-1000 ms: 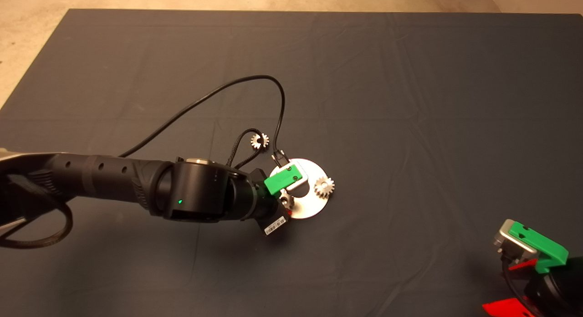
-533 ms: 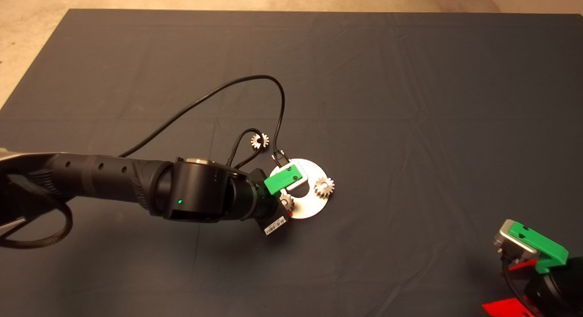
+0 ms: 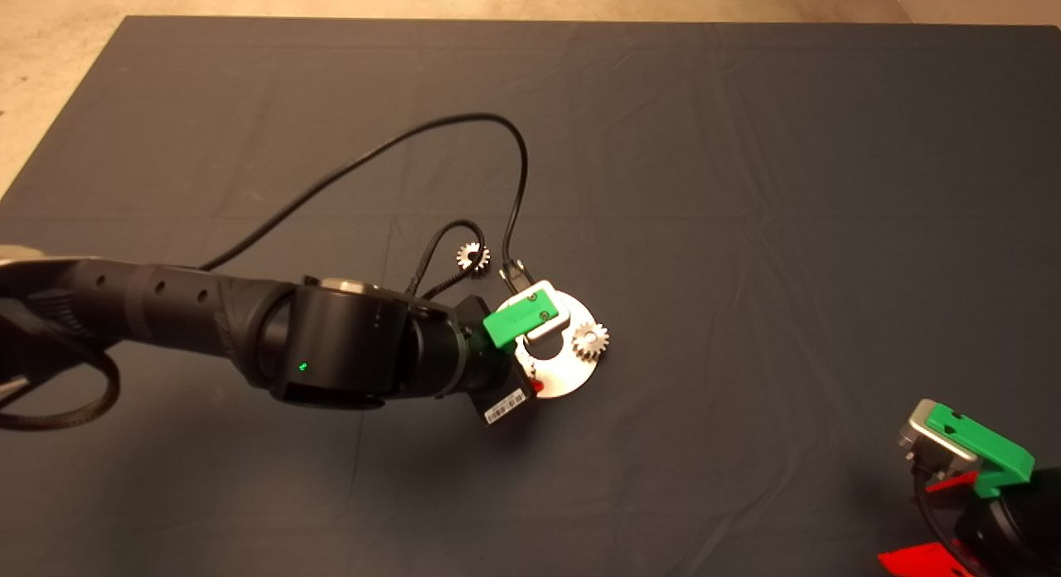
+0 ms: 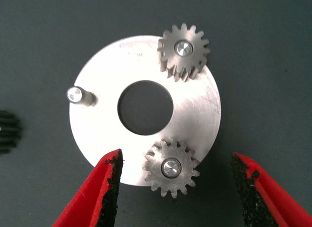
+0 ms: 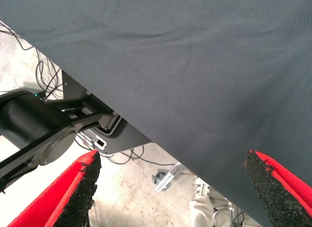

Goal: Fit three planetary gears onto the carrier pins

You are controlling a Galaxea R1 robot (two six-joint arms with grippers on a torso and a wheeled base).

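Left wrist view: two gears sit on pins of the disc [image 4: 195,110], one gear [image 4: 184,50] at upper right, the other gear [image 4: 171,168] at lower centre between the spread fingers [image 4: 109,180] of the left hand [image 4: 175,188], which grips nothing. One pin [image 4: 78,95] at the disc's left stands bare. The third gear [image 3: 472,256] lies on the surface just above the disc in the head view (two done, one left). The right hand [image 3: 953,519] waits at lower right, fingers apart.
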